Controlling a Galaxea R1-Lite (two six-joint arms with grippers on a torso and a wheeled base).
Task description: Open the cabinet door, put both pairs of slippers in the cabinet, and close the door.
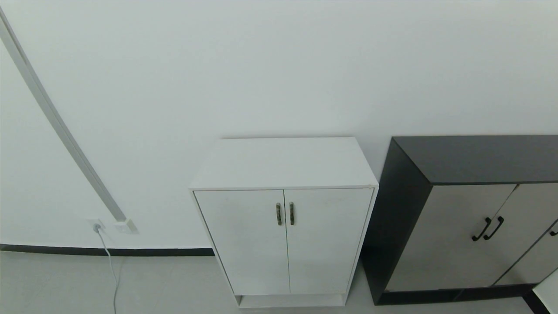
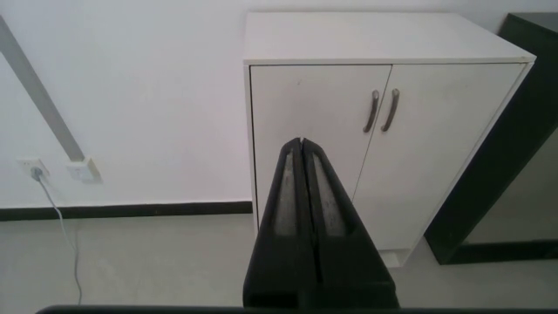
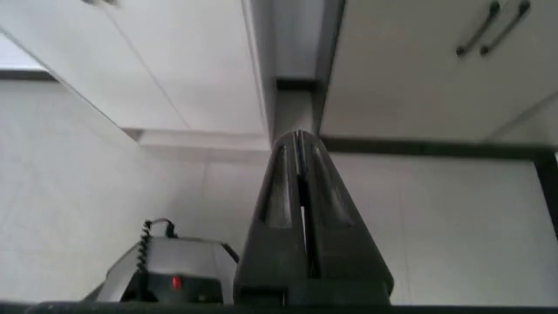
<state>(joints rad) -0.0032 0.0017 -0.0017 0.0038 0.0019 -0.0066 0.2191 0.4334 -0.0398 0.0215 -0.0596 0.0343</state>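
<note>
White wall (image 1: pixel 279 65) fills the background, with a black skirting strip (image 1: pixel 130 251) along its foot where it meets the grey floor (image 1: pixel 165 283). On that floor, back against the wall, stands the white cabinet (image 1: pixel 283 163). Its left door (image 1: pixel 244 240) and right door (image 1: pixel 324 240) are both closed, and two upright metal handles (image 1: pixel 279 213) sit side by side at the seam between them. Just beside it, on the robot's right, stands a black cabinet (image 1: pixel 401 218) with grey doors and curved black handles (image 1: pixel 488 229); a narrow gap separates the two.

On the robot's left, a grey cable duct (image 1: pixel 56 122) slants down the wall to a socket (image 1: pixel 96 226), and a pale cable (image 1: pixel 111 266) hangs from there to the floor.

From the left wrist, the left gripper (image 2: pixel 301 144) points toward the white cabinet's left door, apart from it, fingers pressed together on nothing. From the right wrist, the right gripper (image 3: pixel 299 135) hangs low over the floor, aimed at what seems to be the gap between the two cabinets, fingers likewise together and holding nothing
</note>
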